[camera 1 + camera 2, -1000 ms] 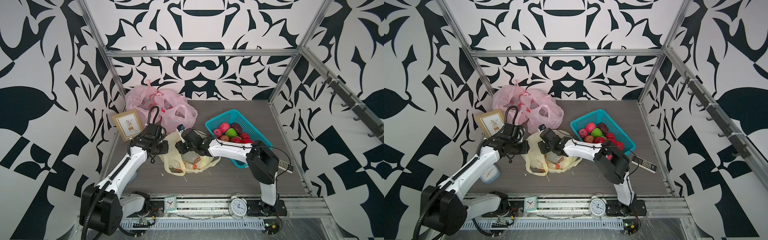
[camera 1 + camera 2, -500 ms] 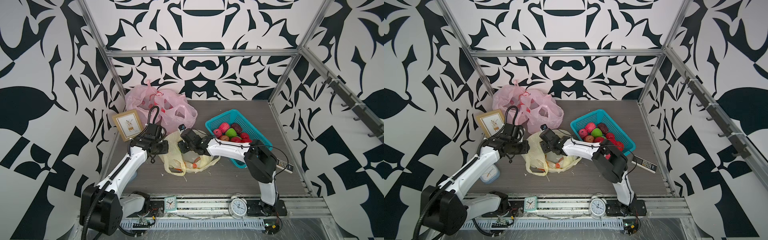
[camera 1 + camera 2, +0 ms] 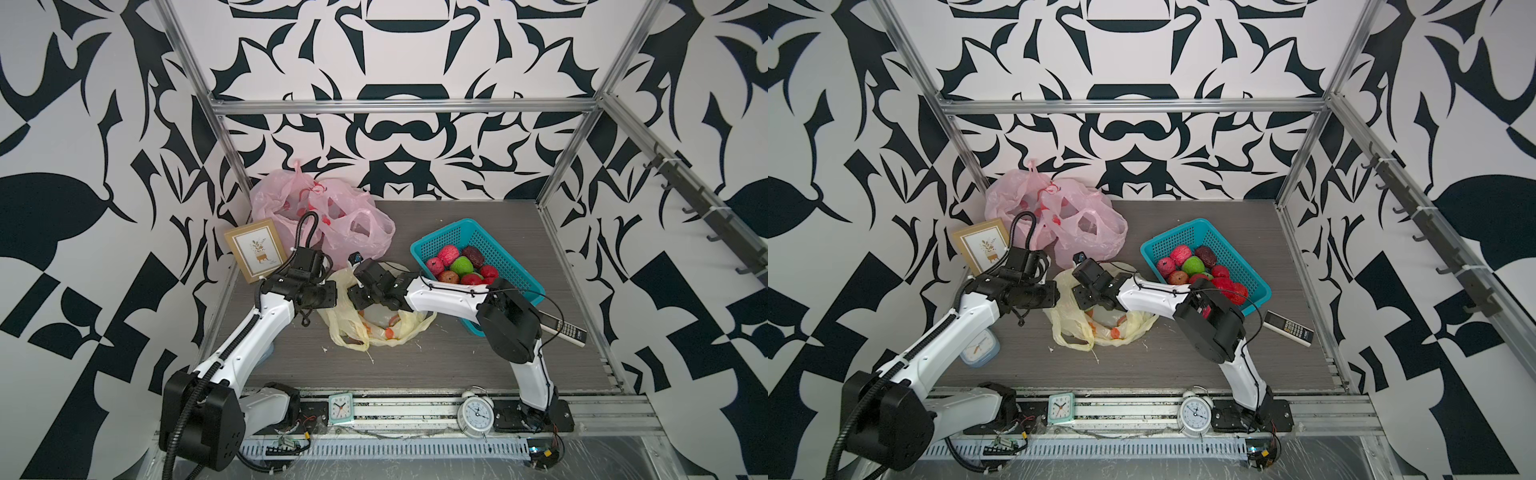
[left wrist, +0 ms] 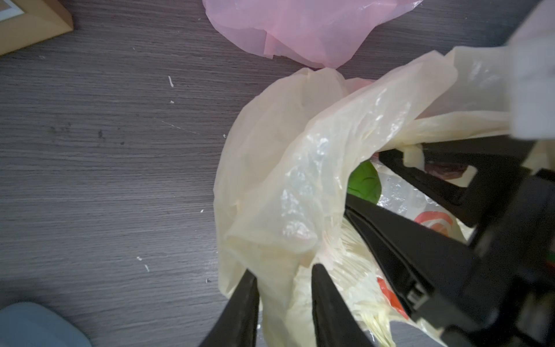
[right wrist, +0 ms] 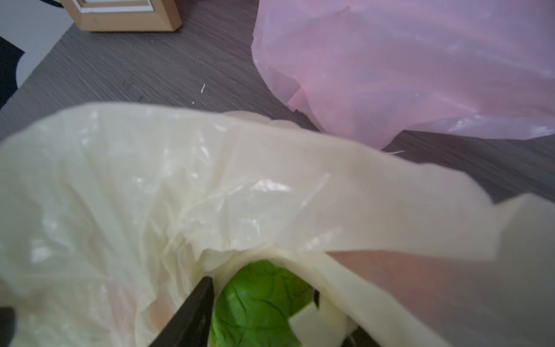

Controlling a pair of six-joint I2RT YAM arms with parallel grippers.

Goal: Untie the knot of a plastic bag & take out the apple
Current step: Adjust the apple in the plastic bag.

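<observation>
- Step in hand, as I judge it: fetching the apple out; the yellow bag [image 3: 347,332] lies on the table [image 3: 457,357] with its mouth gaping and no knot to be seen.
- The left gripper [image 4: 283,270] is clamped on a bunched fold of the bag's rim; it does best to hold that rim up and taut, so that the mouth is wide for the other arm.
- The right gripper [image 5: 261,288] reaches into the mouth, jaws apart on either side of a green fruit [image 5: 255,315], likely the apple; it should settle lower, close on fruit alone and not on film, then lift straight out.
- Inside the yellow bag: the green fruit; also something with orange-red markings that I cannot name.
- The pink bag [image 3: 353,226] sits just behind; red shapes show through it.
- The teal basket [image 3: 444,239] holds red, green and dark fruit.
</observation>
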